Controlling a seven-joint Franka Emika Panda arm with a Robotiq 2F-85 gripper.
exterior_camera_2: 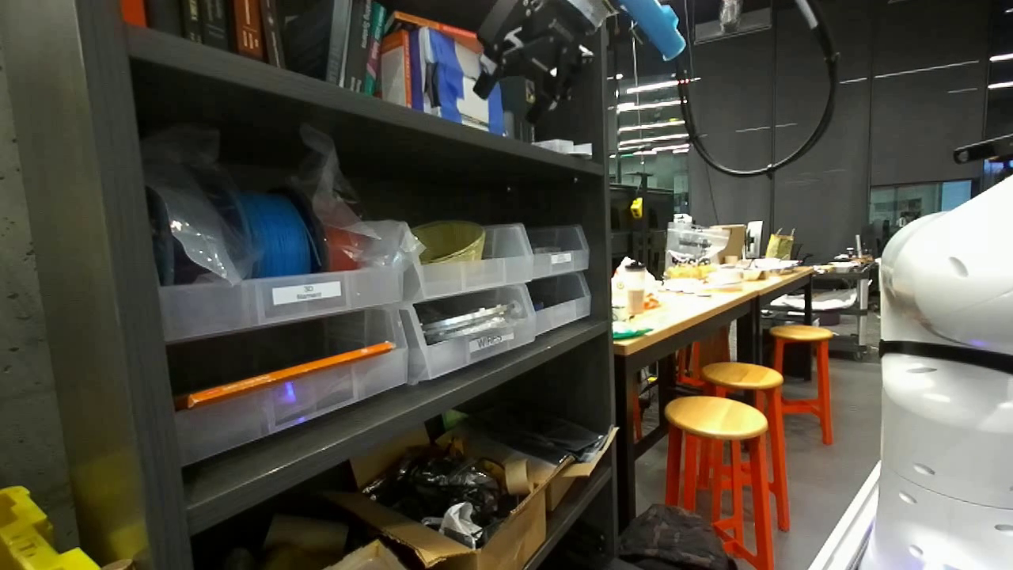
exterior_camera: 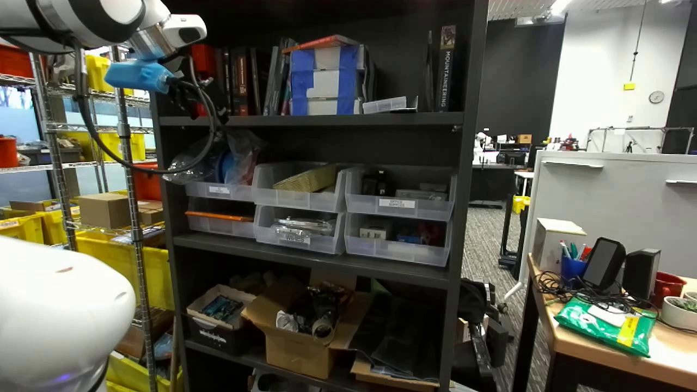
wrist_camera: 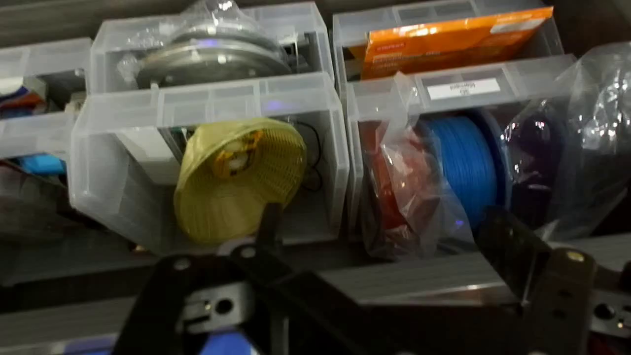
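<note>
The gripper [wrist_camera: 383,219] is hanging spread, pinching nothing; in the wrist view a yellow basket [wrist_camera: 240,192] is leaning inside a clear bin [wrist_camera: 123,108] between nine and ten o'clock, a blue spool [wrist_camera: 463,167] sitting at two. The basket is likely weighing little and flexing, its rim seemingly offering the best hold.

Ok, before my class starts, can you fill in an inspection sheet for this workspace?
Surface: dark shelf unit, clear bins stacked two high on its middle shelf.
Things at hand: yellow basket in an upper bin, something orange inside; blue filament spool in the filament bin beside it.
Clutter: books on the upper shelf; open cardboard box of mixed parts below the bins.
Tool: open, holding nothing, in front of the upper shelf.
Cables: black cable hanging in a loop near the tool; tangled cords on a wooden table.
Surroundings: stools; yellow bins on a wire rack.
</note>
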